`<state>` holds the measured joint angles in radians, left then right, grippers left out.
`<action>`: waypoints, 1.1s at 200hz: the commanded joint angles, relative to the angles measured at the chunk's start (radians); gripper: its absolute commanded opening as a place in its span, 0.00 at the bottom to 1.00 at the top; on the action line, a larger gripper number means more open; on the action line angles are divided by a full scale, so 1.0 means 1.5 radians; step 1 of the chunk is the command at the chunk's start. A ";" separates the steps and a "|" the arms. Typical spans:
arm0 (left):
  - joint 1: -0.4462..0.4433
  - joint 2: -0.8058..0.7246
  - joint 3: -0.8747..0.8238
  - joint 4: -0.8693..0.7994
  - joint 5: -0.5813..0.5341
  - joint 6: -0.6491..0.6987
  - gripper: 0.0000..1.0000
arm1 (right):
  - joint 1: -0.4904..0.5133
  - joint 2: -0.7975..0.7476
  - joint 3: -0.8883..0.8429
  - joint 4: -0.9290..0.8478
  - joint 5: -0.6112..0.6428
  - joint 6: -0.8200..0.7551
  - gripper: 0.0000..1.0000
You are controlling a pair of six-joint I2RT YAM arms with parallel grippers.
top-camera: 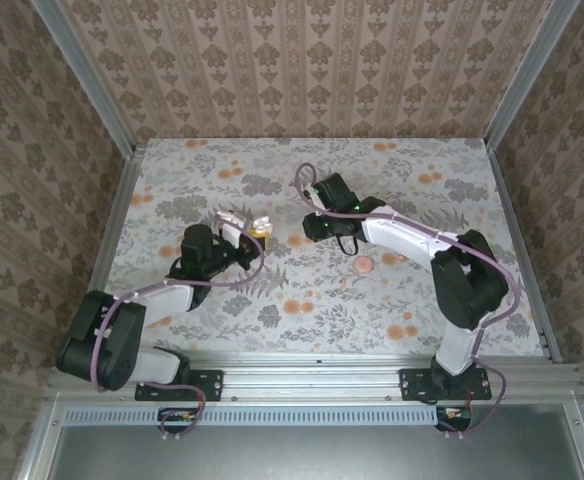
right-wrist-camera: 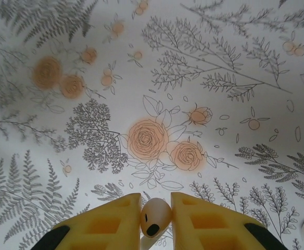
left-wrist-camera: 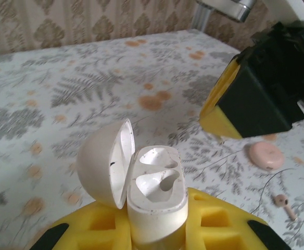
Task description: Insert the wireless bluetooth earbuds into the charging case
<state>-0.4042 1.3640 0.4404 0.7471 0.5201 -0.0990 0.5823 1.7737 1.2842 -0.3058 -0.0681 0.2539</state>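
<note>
covering the whole table (top-camera: 222, 300) is a pale cloth printed with grey ferns and orange flowers, walled in by patterned panels on three sides. the left arm (top-camera: 112, 335) reaches from its base at the near left toward the middle of the cloth, and the right arm (top-camera: 452, 270) folds up from the near right and stretches leftward to meet it. the left gripper (left-wrist-camera: 152, 208) has its yellow fingers pressed against the sides of the charging case (left-wrist-camera: 154, 192), holding it upright above the cloth. the case's lid (left-wrist-camera: 105, 164) is swung open to the left, and its two moulded sockets face up. the right gripper (right-wrist-camera: 156, 198) hangs just beside and above the case, a little to its right in the left wrist view. its yellow fingers are drawn close and pinch an earbud (right-wrist-camera: 155, 219) between their tips, its dark spot facing the wrist camera. a round pinkish disc (left-wrist-camera: 265, 155) lies flat on the cloth under the right arm, apart from the case. near the disc, on its near side, the second earbud (left-wrist-camera: 285, 204) lies on the cloth, untouched by either gripper
</note>
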 commanded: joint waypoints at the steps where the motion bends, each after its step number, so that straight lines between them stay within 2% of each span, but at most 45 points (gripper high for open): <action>1: -0.020 0.018 0.044 0.049 0.051 0.005 0.11 | -0.006 -0.066 -0.051 0.136 -0.007 0.032 0.21; 41: -0.029 0.054 0.075 0.062 0.070 0.006 0.11 | -0.006 -0.149 -0.117 0.225 -0.005 0.041 0.21; 87: -0.052 0.072 0.100 0.056 0.077 0.011 0.11 | 0.004 -0.208 -0.139 0.277 -0.019 0.035 0.21; 102: -0.052 0.073 0.107 0.054 0.102 0.008 0.11 | 0.011 -0.222 -0.139 0.288 -0.018 0.027 0.21; 161: -0.056 0.071 0.131 0.054 0.134 -0.016 0.11 | 0.034 -0.217 -0.118 0.318 -0.036 0.006 0.21; 220: -0.056 0.059 0.137 0.052 0.133 -0.026 0.11 | 0.054 -0.187 -0.097 0.334 -0.044 -0.003 0.20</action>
<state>-0.4839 1.4708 0.6247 0.8009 0.6933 -0.1143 0.6533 1.4689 1.0969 0.1448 -0.1123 0.2653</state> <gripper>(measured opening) 0.198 0.206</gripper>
